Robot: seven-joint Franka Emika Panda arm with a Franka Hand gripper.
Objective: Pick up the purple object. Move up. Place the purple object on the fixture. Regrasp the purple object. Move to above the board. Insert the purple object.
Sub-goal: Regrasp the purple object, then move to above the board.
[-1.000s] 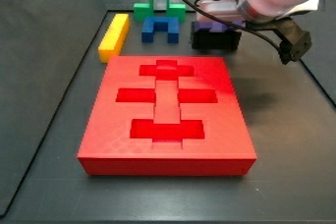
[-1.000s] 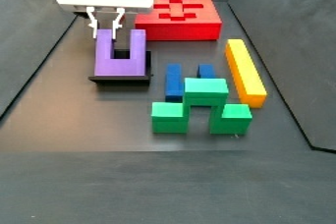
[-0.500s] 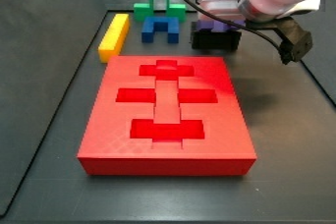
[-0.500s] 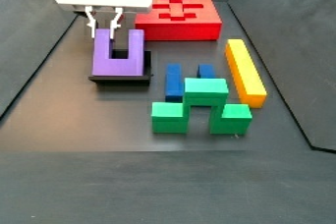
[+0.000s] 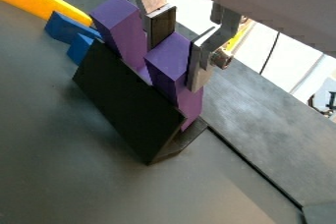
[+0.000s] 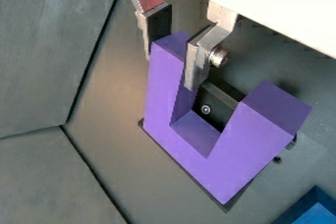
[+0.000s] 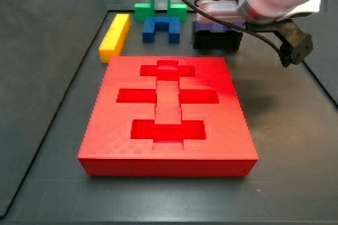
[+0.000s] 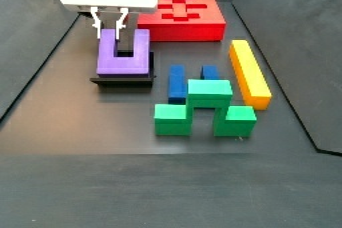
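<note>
The purple object (image 8: 123, 67) stands upright on the black fixture (image 8: 120, 83), prongs up, just in front of the red board (image 8: 187, 17). My gripper (image 8: 114, 24) hangs over it and straddles the top of one prong. One finger sits in the slot between the prongs and one outside. Both wrist views show the purple object (image 6: 197, 149) (image 5: 125, 31) seated in the fixture (image 5: 125, 110), with the gripper (image 6: 182, 41) (image 5: 182, 41) closed around the prong tip. In a side view the arm hides most of the purple object (image 7: 209, 22) behind the board (image 7: 165, 111).
A yellow bar (image 8: 249, 72), a blue block (image 8: 178, 80) and a green block (image 8: 201, 107) lie grouped beside the fixture. The same yellow bar (image 7: 117, 35), blue block (image 7: 162, 29) and green block (image 7: 161, 7) sit beyond the board.
The gripper has shifted very slightly sideways over the prong. The purple object stays seated on the fixture.
</note>
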